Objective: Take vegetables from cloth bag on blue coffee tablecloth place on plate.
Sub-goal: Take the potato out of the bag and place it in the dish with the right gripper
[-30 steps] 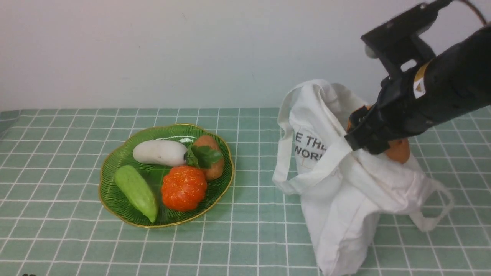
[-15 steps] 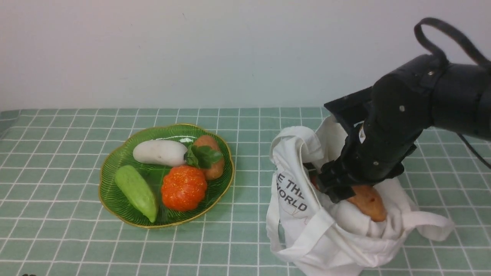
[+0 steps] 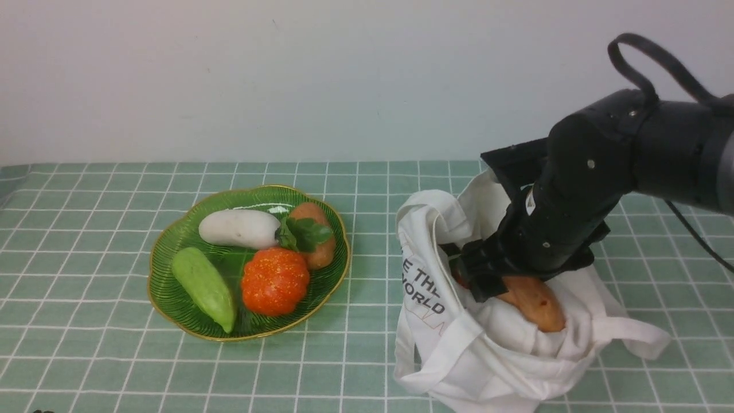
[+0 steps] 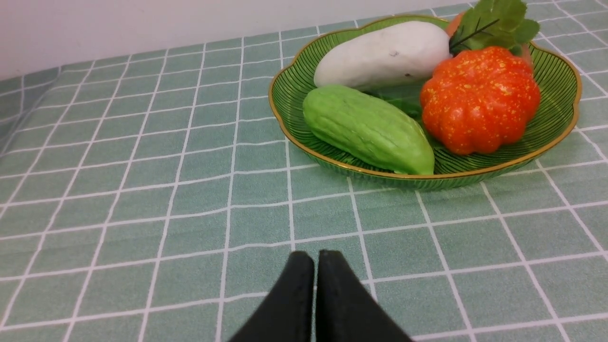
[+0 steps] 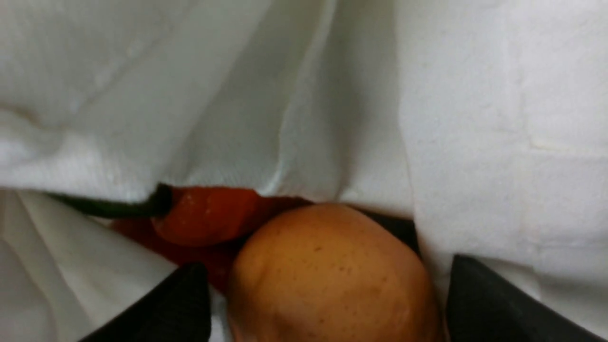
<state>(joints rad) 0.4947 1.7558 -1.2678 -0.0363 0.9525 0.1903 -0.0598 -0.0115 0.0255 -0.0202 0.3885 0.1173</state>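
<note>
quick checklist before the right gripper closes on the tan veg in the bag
1. Right gripper open, jaws either side of the tan vegetable: ok.
2. Cloth bag fabric clear of the jaws: cannot tell, a fold hangs close beside them.
3. Red piece outside the jaws: cannot tell, some red shows right by one jaw.
4. Free room on the plate: cannot tell, four vegetables fill most of it.
5. Left gripper shut, short of the plate: ok.

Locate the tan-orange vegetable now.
Front view, right side: the tan-orange vegetable lies in the cloth bag's mouth, between the right pincer's spread fingers, right of the plate.
</note>
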